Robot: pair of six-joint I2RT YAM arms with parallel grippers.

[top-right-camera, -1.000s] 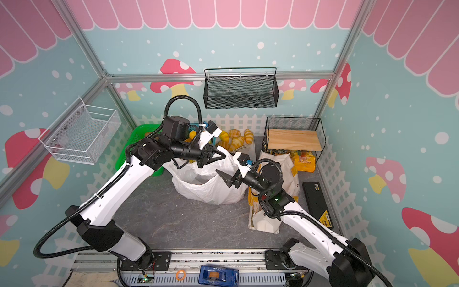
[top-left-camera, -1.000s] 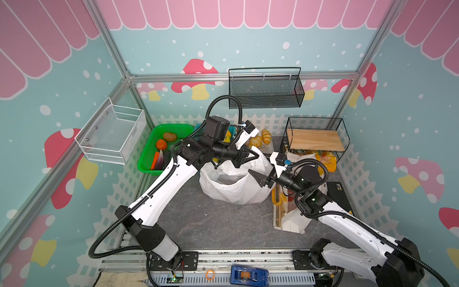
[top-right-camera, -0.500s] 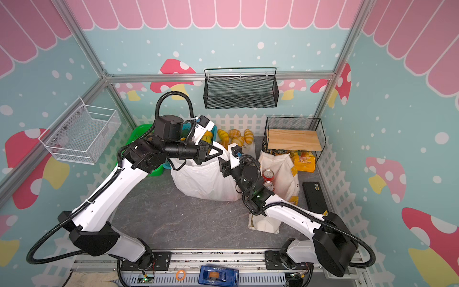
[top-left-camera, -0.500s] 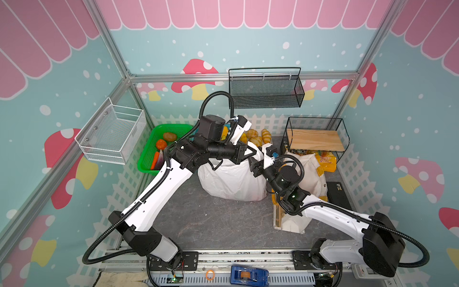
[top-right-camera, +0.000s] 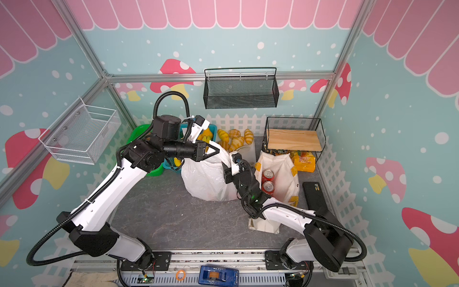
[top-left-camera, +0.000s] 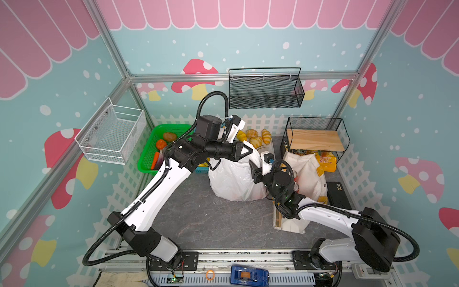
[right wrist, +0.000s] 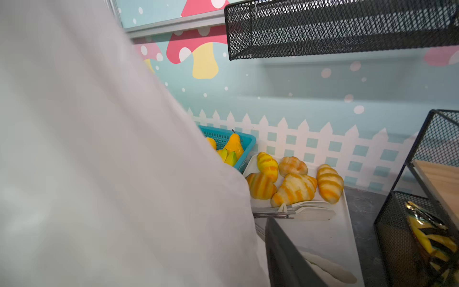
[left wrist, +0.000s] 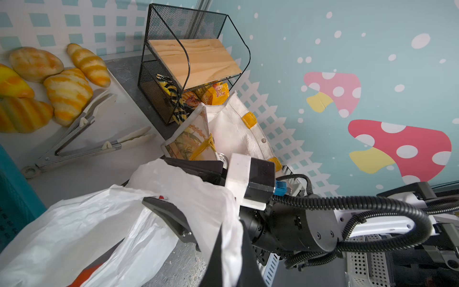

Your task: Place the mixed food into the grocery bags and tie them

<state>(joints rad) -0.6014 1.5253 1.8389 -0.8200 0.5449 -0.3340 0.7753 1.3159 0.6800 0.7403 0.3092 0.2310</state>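
Jaws: left gripper [top-left-camera: 244,150] clamped on plastic bag [top-left-camera: 233,179] top; right gripper [top-left-camera: 253,167] part-open, seemingly straddling its film.
Change: right gripper came down and turned.
Meaning: tying starts.

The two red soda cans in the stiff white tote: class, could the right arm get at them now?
Probably yes: the white tote gapes open beside the right gripper, red soda cans uncovered; its jaws must leave the thin white plastic bag.

Two red soda cans [top-right-camera: 268,174] showing — five croissants [right wrist: 294,190], one pair of tongs [left wrist: 99,105] — plus one white plastic bag [top-right-camera: 203,176] and one white tote [top-right-camera: 285,171] with yellow patches.
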